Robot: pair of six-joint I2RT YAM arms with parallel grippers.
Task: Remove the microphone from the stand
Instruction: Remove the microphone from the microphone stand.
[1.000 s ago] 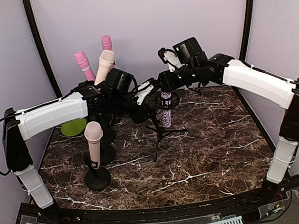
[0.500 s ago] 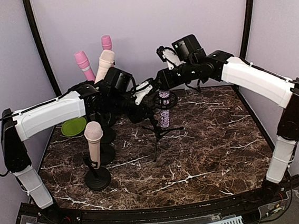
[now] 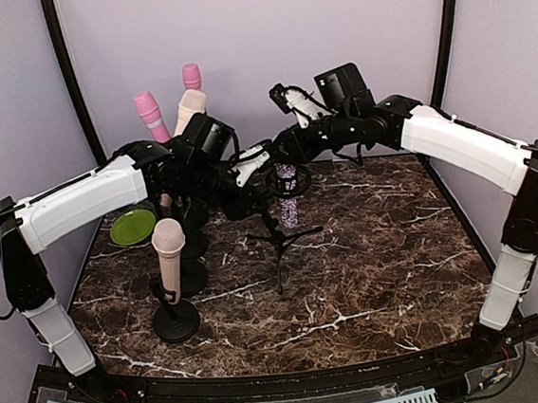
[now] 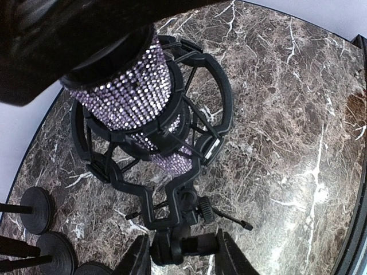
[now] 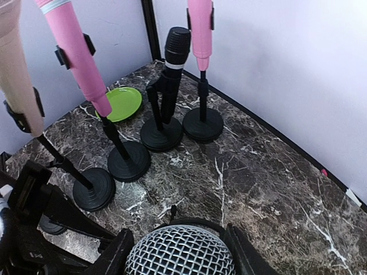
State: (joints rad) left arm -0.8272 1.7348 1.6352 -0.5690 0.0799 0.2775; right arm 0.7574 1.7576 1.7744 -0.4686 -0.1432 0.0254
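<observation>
The left gripper [image 3: 252, 176], seen from above, is clamped on the upper neck of the tripod stand [image 3: 276, 244], just at 8 o'clock of the shock mount [image 3: 288, 179]. The right gripper [image 3: 286, 150] comes in from 2 o'clock and pinches the top of the purple rhinestone microphone [image 3: 290, 207], which sits upright inside the mount near the middle of the marble table [image 3: 378, 248]. At 9 o'clock of the stand a beige microphone [image 3: 169, 254] stands on a round base, with more pink and beige ones behind it and a green plate [image 3: 133, 228] at the table's left edge. In the left wrist view, the left gripper [image 4: 183, 255] at 6 o'clock has its fingers [image 4: 137, 258] pressed on either side of the stand's black swivel joint [image 4: 180, 240]. Above it the shock mount [image 4: 221, 109] rings the glittering microphone body [image 4: 129, 97], whose top disappears under the dark bulk of the right gripper [image 4: 51, 40] at 10 o'clock. In the right wrist view, the right gripper [image 5: 180, 260] at 6 o'clock holds the microphone's silver mesh head [image 5: 180, 249] between its two fingers [image 5: 117, 252]. Beyond, a black microphone [image 5: 176, 46] and a pink one [image 5: 199, 23] stand at 12 o'clock, another pink one [image 5: 74, 51] tilts at 10 o'clock, and the green plate [image 5: 123, 103] lies between them near the wall.
</observation>
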